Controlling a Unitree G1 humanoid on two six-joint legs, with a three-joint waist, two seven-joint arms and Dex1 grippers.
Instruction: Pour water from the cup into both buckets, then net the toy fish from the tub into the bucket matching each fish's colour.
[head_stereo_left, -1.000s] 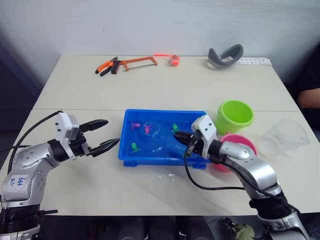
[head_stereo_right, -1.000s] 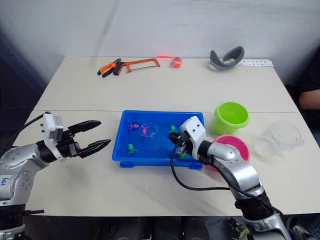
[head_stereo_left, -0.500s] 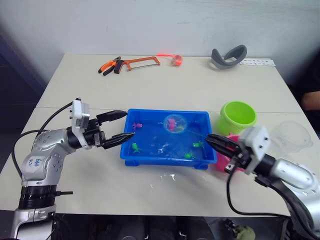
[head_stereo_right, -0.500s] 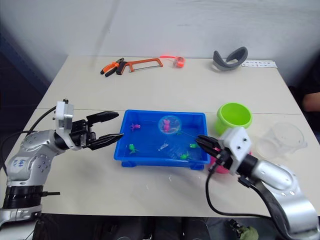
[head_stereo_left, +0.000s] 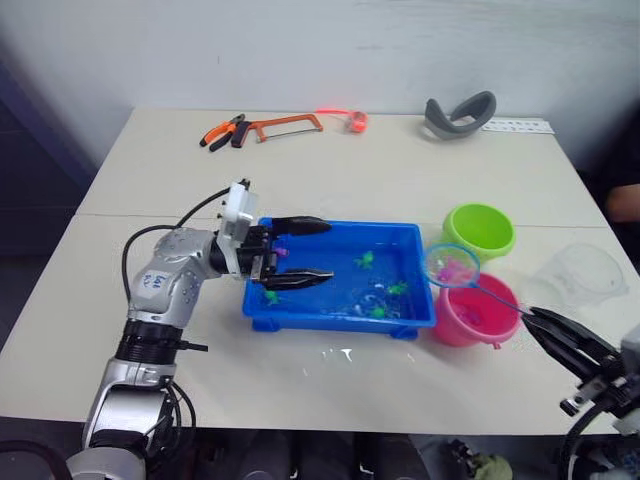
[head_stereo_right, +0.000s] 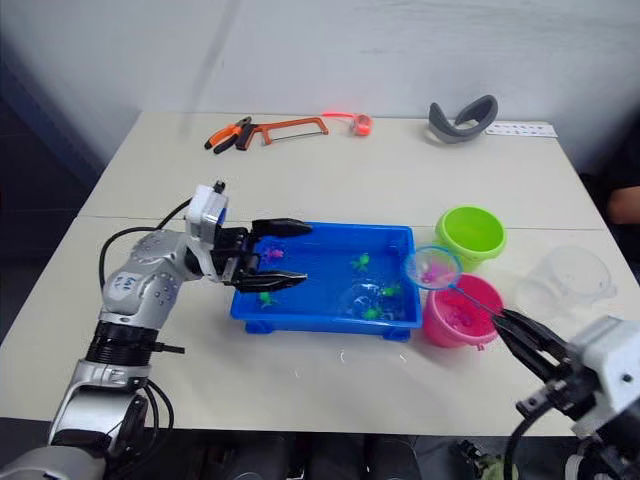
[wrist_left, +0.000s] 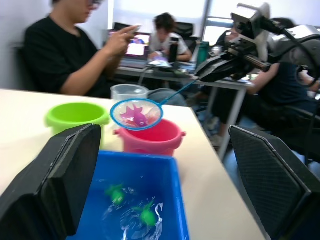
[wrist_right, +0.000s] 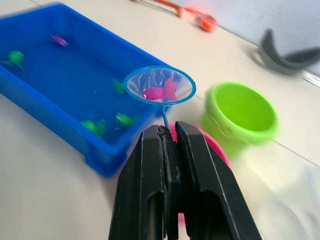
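Right of centre, right end effector (head_stereo_left: 560, 335) clamps the light-blue hoop net (head_stereo_left: 451, 267), pink plastic fish (wrist_right: 159, 92) inside, its stick running up-left, hoop just beside hot pink round plastic bucket (head_stereo_left: 470, 320)'s upper-left rim.

Net (head_stereo_right: 432, 266) held above pink bucket (head_stereo_right: 455, 318)

A shared office or lab: people (wrist_left: 65, 55) sit at desks with a laptop (wrist_left: 136, 50) behind the table (head_stereo_left: 400, 165).

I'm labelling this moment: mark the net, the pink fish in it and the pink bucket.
net (wrist_right: 134, 79): right wrist view, on its light blue rim.
pink fish (wrist_right: 159, 92): right wrist view, on its body.
pink bucket (head_stereo_left: 462, 327): left eye view, on its outer wall.
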